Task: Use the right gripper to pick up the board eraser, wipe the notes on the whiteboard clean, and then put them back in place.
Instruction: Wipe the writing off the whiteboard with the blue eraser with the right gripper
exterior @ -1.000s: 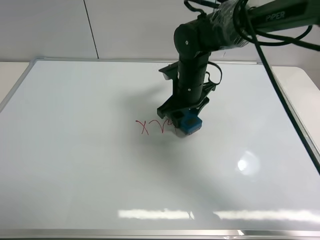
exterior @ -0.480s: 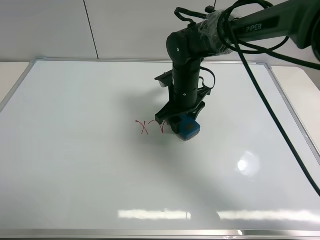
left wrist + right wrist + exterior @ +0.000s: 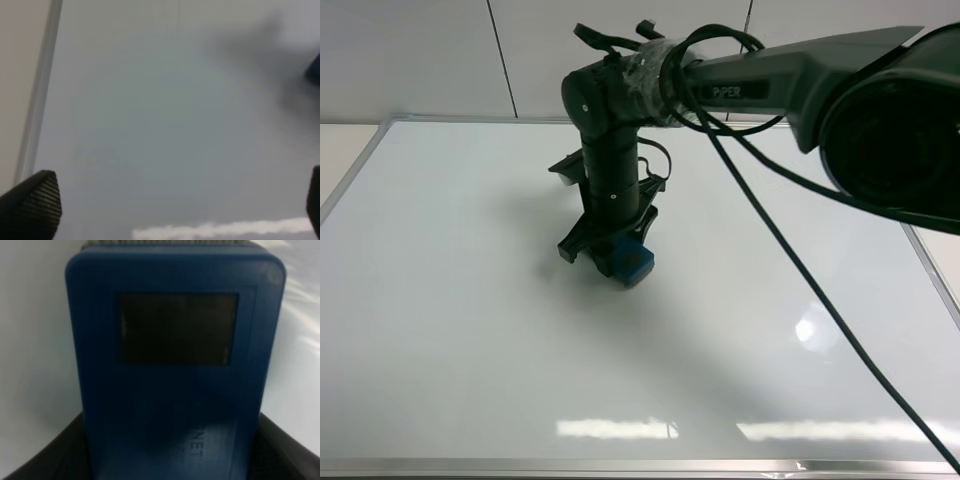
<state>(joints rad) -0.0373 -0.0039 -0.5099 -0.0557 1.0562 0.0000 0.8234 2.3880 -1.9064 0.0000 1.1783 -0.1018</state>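
On whiteboard (image 3: pixel 440 330) | board eraser (image 3: pixel 632 263) (blue) | clamped between right jaws

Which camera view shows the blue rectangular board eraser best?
The right wrist view: the blue rectangular board eraser fills it, close up. The exterior high view shows only its corner below the black right gripper. The left wrist view shows only a blurred blue sliver.

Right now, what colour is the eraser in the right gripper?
The board eraser is blue, with a dark rectangular patch on top; the right wrist view shows it best.
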